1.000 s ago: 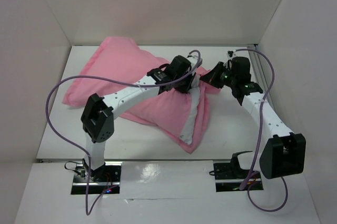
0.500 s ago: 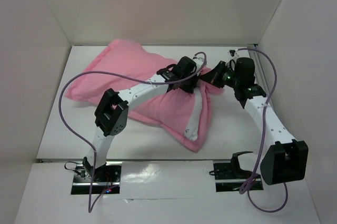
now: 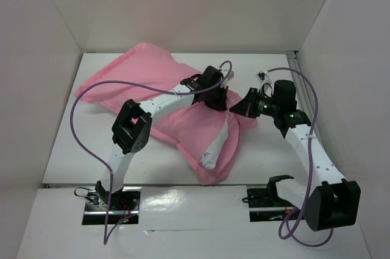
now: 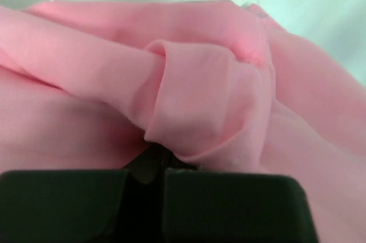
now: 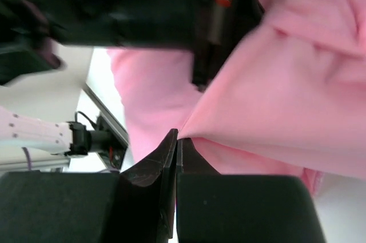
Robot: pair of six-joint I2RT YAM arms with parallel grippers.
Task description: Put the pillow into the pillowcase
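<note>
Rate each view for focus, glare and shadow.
Top external: sharp and evenly lit, with glare on the glossy strip by the arm bases and only faint shadow beside the pillowcase. Left wrist: the pillowcase folds are soft, and the left gripper is a dark, featureless blur. Right wrist: the right gripper is fairly crisp, while the left arm's wrist above it is blurred and dark.

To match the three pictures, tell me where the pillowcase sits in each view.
Top external: the pillowcase runs from upper left to lower centre, under the left arm.
Left wrist: pillowcase fills most of the frame, bunched at centre.
Right wrist: pillowcase at centre and right.
Shared landmark: the left gripper, black across the right wrist view's top.
</note>
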